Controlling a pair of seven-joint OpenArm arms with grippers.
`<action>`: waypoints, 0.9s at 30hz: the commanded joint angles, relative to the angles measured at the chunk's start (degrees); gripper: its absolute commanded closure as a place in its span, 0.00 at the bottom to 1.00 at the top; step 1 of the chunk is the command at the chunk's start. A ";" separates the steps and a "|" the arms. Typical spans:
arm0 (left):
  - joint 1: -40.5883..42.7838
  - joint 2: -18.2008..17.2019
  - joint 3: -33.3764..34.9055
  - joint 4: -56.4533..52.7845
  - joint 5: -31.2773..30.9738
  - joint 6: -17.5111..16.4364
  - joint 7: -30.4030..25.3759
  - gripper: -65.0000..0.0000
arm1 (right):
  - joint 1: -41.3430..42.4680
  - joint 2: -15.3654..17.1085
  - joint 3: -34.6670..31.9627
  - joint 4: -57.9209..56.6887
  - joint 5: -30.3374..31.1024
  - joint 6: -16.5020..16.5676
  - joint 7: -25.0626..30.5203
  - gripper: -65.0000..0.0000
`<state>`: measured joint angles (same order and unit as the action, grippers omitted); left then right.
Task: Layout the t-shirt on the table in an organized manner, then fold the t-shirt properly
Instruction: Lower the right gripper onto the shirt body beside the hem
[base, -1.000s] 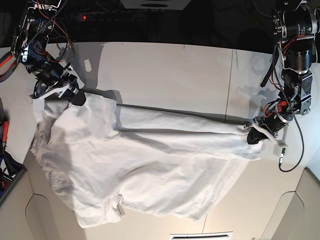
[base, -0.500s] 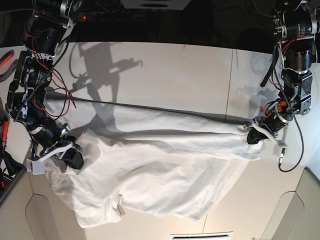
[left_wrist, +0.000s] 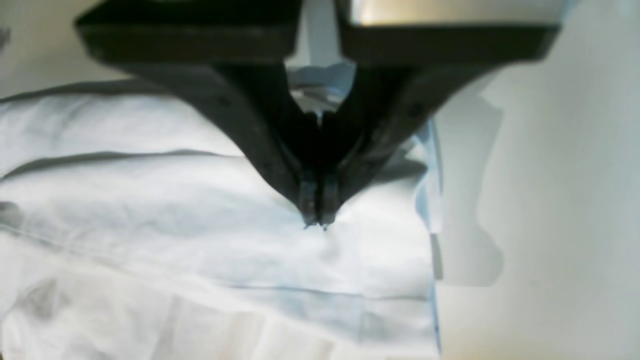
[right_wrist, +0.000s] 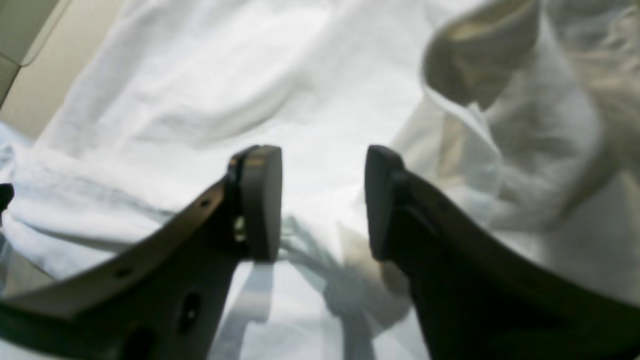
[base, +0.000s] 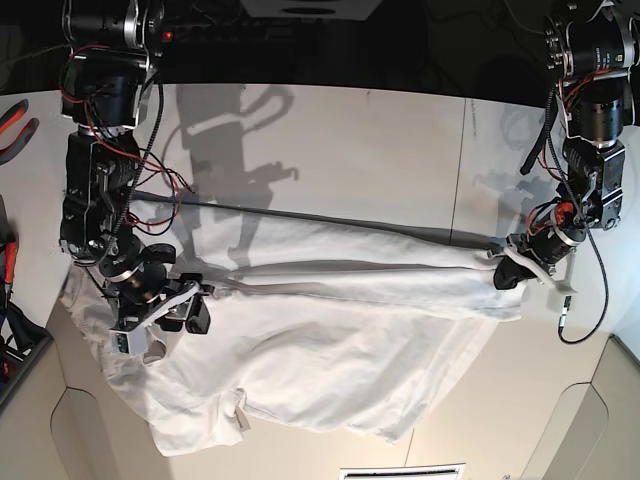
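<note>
My left hand (base: 512, 268) pinches the shirt's (base: 330, 340) edge; my right hand (base: 170, 322) hangs released above it, fingers (right_wrist: 260, 200) apart. One shirt lies rumpled on the tabletop (base: 340, 140), long axis running between both hands.

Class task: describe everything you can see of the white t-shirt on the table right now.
The t-shirt is plain white soft cloth, wrinkled, with stitched hems. It lies spread across the table, its upper edge gathered into a long ridge running towards the base view's right. There the left pincer is shut on the shirt's edge, its tips pinching the cloth in the left wrist view. At the opposite side the right pincer hangs open over the fabric, holding nothing.
</note>
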<state>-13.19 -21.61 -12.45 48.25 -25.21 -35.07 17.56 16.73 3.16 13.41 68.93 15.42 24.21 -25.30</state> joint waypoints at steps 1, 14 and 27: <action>-1.22 -0.96 -0.26 0.87 -0.90 -0.81 -1.01 1.00 | 2.19 0.50 -0.02 0.04 0.87 0.24 1.51 0.59; -1.09 -0.96 -0.26 0.87 -0.90 -0.81 -0.59 1.00 | -1.60 0.46 6.25 22.91 7.74 2.75 -9.46 0.94; -1.07 -0.96 -0.26 0.85 -1.16 -0.79 -0.59 1.00 | -8.79 0.50 18.82 21.14 2.58 -6.93 -10.43 1.00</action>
<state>-13.06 -21.63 -12.45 48.25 -25.36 -35.20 17.82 6.66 3.16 32.36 88.86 17.08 16.75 -37.32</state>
